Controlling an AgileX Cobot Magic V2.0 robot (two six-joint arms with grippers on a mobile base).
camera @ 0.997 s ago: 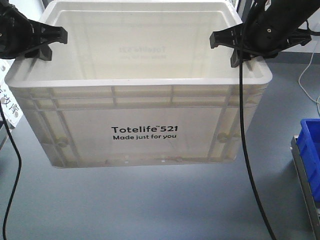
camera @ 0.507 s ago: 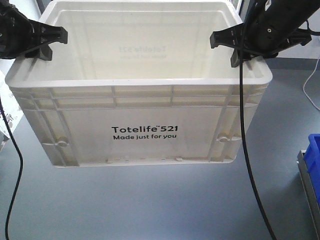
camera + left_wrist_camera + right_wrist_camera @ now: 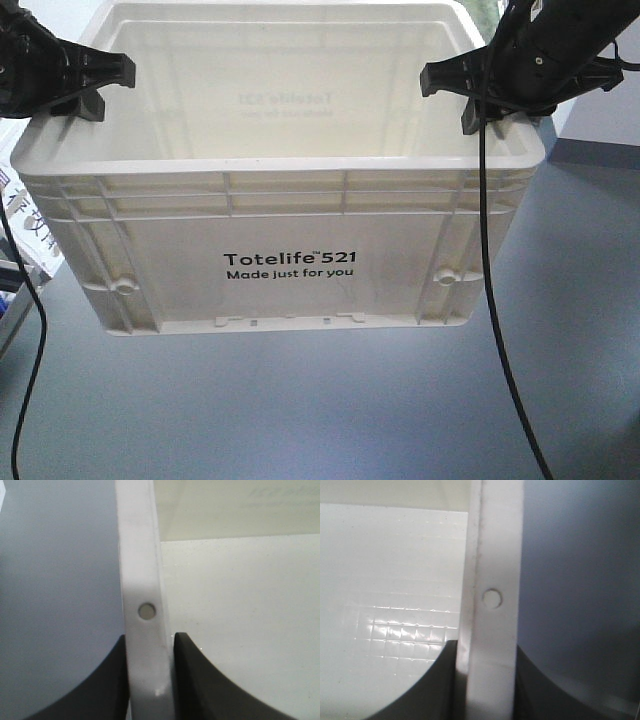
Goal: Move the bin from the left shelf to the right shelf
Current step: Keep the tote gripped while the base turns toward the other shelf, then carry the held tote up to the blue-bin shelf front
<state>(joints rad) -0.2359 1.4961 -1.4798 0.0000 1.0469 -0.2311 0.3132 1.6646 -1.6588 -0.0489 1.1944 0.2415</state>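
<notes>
your left gripper (image 3: 108, 88) is clamped tight on the left rim (image 3: 142, 580) of the bin (image 3: 290, 215), which hangs between grippers, clear of the floor (image 3: 300, 420). empty, likely light, stiff, slick plastic, so hold the rims. opening up, print faces camera, long axis gripper to gripper. right gripper (image 3: 450, 98) pinches the opposite rim.

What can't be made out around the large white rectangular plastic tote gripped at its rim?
- Either shelf in full: only part of one shows, at the front view's left edge.
- Arms behind the left gripper and right gripper: cut off by front view's edges.
- Gripper fingers: cropped by both wrist views' bottom edges.
- Tote's underside: hidden by its own walls.
</notes>
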